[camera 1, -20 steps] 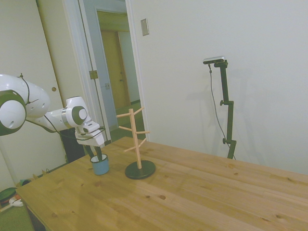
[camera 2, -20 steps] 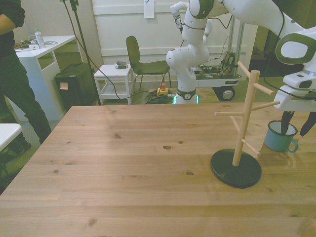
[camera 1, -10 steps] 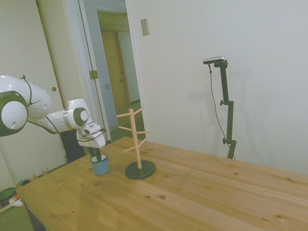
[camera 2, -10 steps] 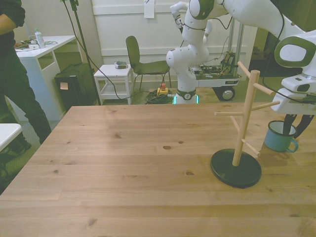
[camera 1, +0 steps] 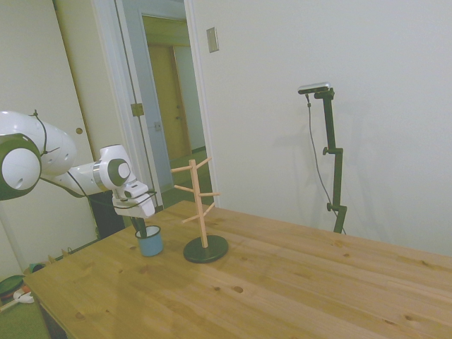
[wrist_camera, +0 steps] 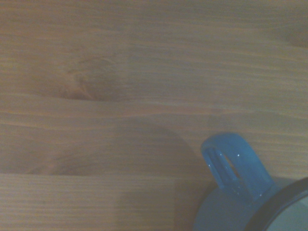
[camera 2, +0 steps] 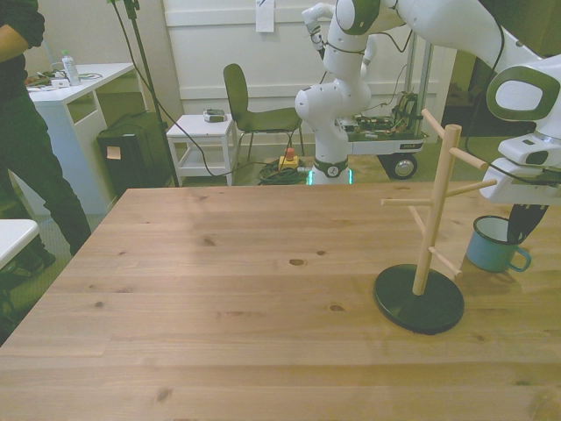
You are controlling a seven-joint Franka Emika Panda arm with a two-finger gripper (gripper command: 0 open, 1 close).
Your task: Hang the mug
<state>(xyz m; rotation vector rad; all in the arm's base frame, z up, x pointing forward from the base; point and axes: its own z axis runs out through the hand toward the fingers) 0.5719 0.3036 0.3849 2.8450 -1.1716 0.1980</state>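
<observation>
The mug (camera 2: 491, 250) is small and light blue with a dark rim, and it stands at the front view's right edge, just beyond the wooden peg stand (camera 2: 436, 210). Its handle (camera 2: 522, 260) points toward the front view's right. My gripper (camera 2: 519, 230) reaches down from above with its fingers shut on the mug's rim, one inside the cup. The side view shows the mug (camera 1: 149, 242) left of the peg stand (camera 1: 201, 205), under my gripper (camera 1: 143, 229). Up close, the wrist view shows the mug handle (wrist_camera: 236, 168) over the wooden tabletop (wrist_camera: 96, 86).
The peg stand's dark round base (camera 2: 419, 300) sits close beside the mug, and its pegs slant upward on both sides. A person (camera 2: 22, 132) stands past the table at the front view's left. A chair (camera 2: 254, 110) and a second robot (camera 2: 337, 88) are behind the table.
The fingers, spread apart over the mug a second ago, have closed on its rim. The mug has shifted slightly toward the peg stand.
</observation>
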